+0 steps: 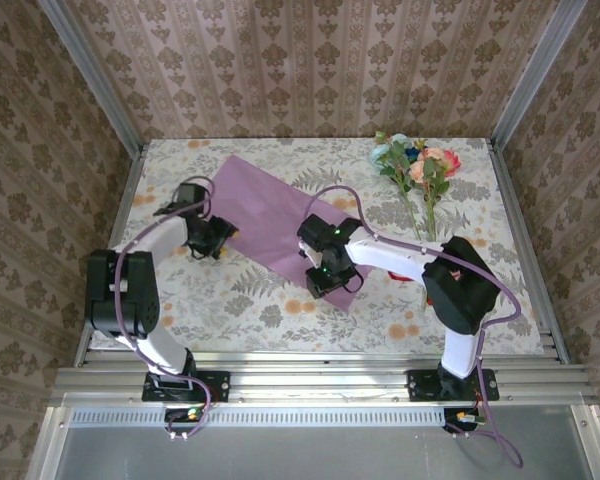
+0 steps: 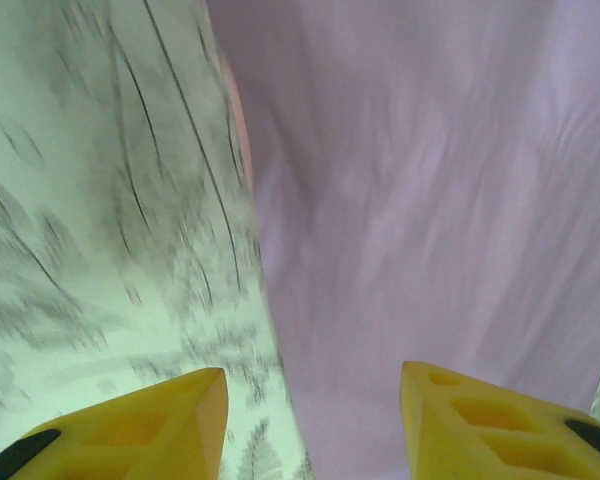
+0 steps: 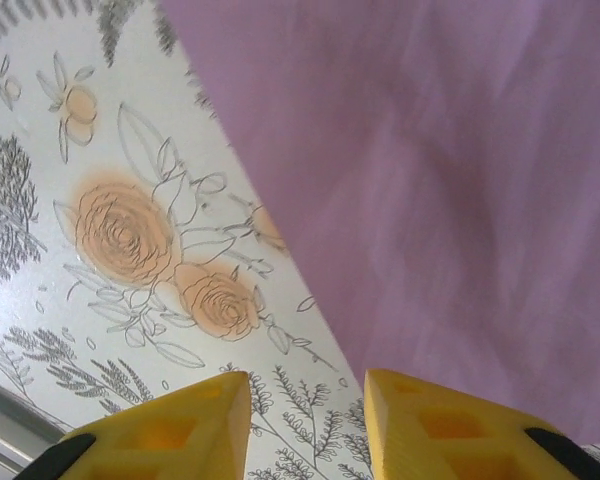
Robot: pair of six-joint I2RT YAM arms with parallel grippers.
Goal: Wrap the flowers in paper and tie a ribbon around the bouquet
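The lilac paper (image 1: 280, 215) lies flat and slanted on the middle of the table. The flowers (image 1: 417, 165) lie loose at the back right, apart from the paper, stems pointing toward me. My left gripper (image 1: 218, 240) hovers low over the paper's left edge. In the left wrist view that gripper (image 2: 312, 372) is open, with the paper (image 2: 430, 200) edge running between the yellow fingers. My right gripper (image 1: 325, 283) is at the paper's near corner. It (image 3: 308, 375) is open over the tablecloth, the paper (image 3: 460, 180) edge just beside its right finger. The ribbon is partly hidden under my right arm.
A floral-print tablecloth (image 1: 250, 300) covers the table. Patterned walls close the left, back and right sides. A metal rail (image 1: 320, 380) runs along the near edge by the arm bases.
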